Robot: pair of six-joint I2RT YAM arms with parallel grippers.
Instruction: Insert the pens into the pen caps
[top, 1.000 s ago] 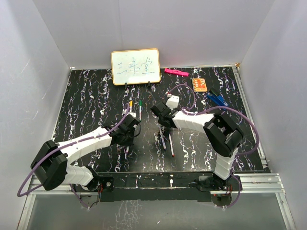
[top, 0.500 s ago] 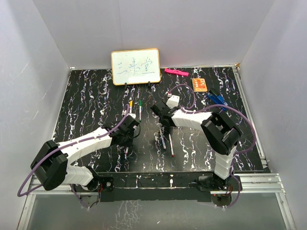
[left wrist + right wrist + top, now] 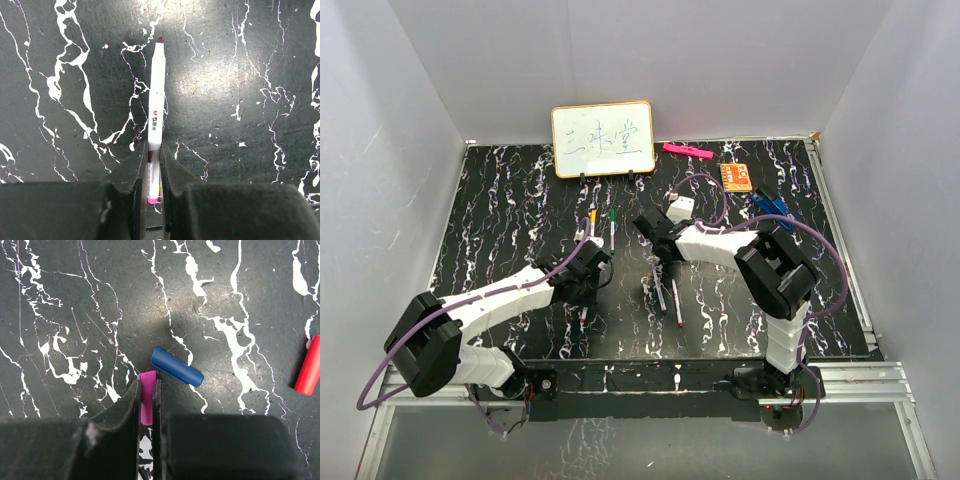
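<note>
Left end effector (image 3: 153, 155) is clamped on a white pen (image 3: 156, 90), pinching it close to its pink rear end. Most of the barrel sticks out over the table (image 3: 500, 220), bare tip pointing away. Right end effector (image 3: 146, 385) is clamped on the purple cap (image 3: 146, 405), with only a short stub showing past the fingers. Blue cap (image 3: 177, 366) lies on the table just beside that stub. Red cap (image 3: 309, 365) lies well apart to the right.

Handling, as a judgement: the pen is light, stiff, smooth plastic. Gripped this far back, the tip can swing or pivot in the pinch, so a hold nearer mid-barrel would steady it. The cap is tiny, light and hollow and likely to twist or pop out. Side walls are the place to hold it, with the mouth left free.

Hard to make out:
- The pen tip is dark, reddish or purple.
- Can't tell which end of the cap is the mouth.
- Red cap is cut off by the frame edge.
- From above the arms cover both grasps.
- Loose pens (image 3: 677, 303) lie near centre, and two more (image 3: 592, 222) lie farther back. They're too small to tell whether they are capped.
</note>
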